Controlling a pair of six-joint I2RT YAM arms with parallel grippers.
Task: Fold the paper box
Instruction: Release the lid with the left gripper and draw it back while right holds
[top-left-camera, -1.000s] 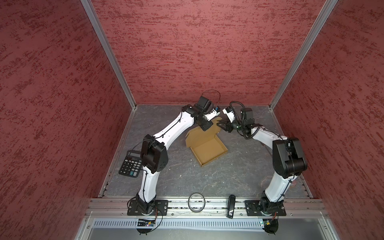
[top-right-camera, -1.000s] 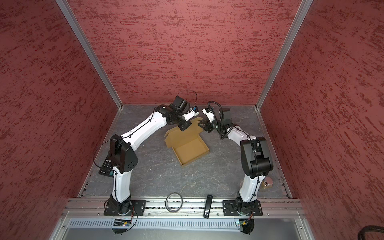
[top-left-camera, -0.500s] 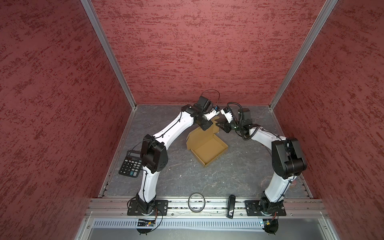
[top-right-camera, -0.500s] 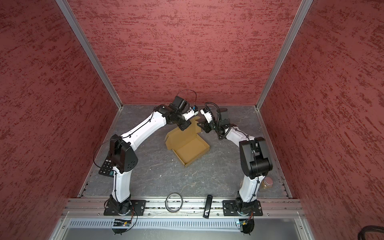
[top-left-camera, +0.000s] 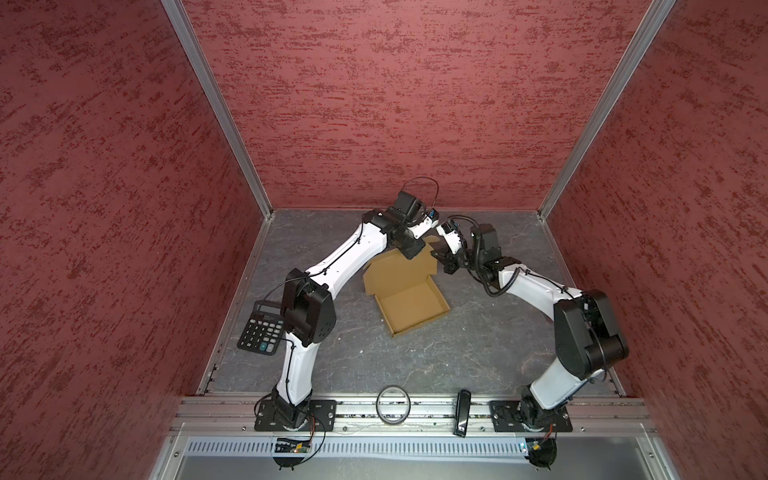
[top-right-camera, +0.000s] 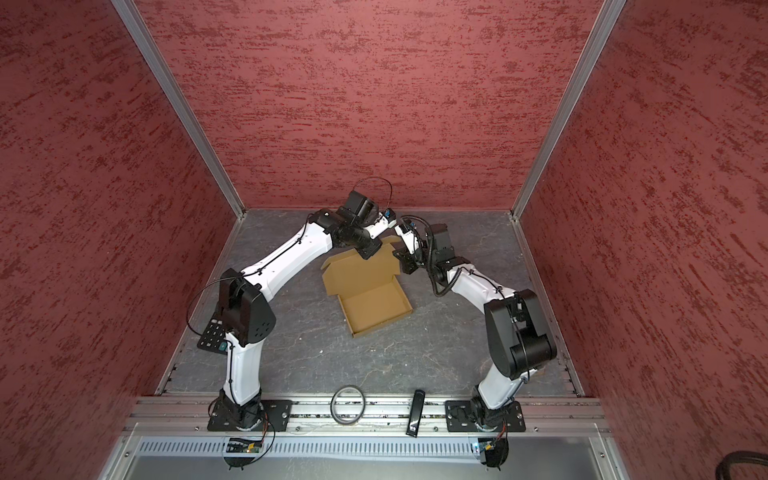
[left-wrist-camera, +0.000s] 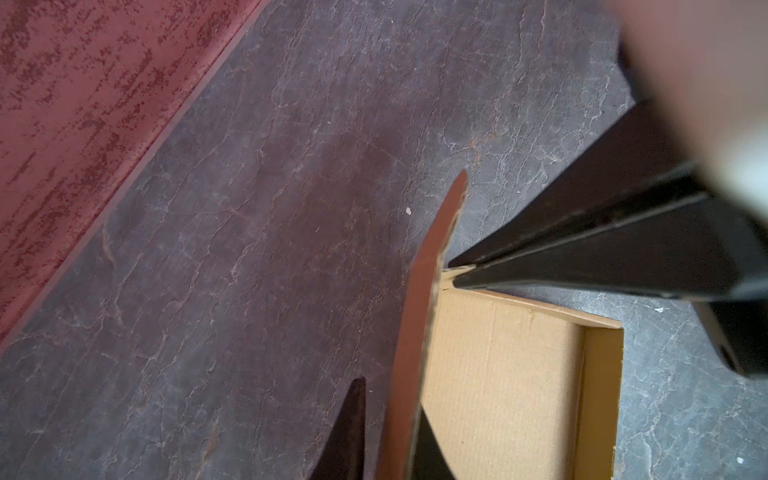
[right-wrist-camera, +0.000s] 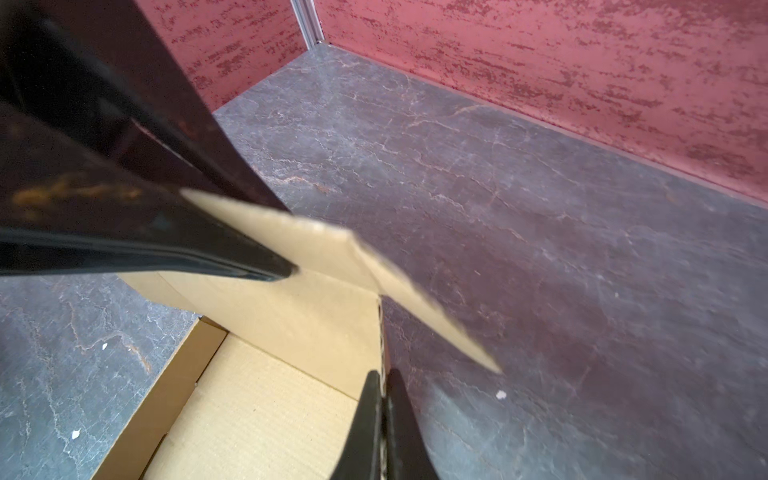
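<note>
While the paper box (top-left-camera: 413, 307) sat mid-frame on the grey table (top-left-camera: 415, 365), its lid stood raised behind — the right gripper (right-wrist-camera: 384, 376) pinched tight on the lid's side edge, the left gripper (left-wrist-camera: 390, 399) straddling its top edge, slightly parted.

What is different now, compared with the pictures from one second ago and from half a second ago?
The paper box has turned a little and shifted left. The right gripper has closed on the lid's edge. The left gripper, still astride that edge, has loosened: a small gap shows on one side. The calculator and the ring stayed put.
</note>
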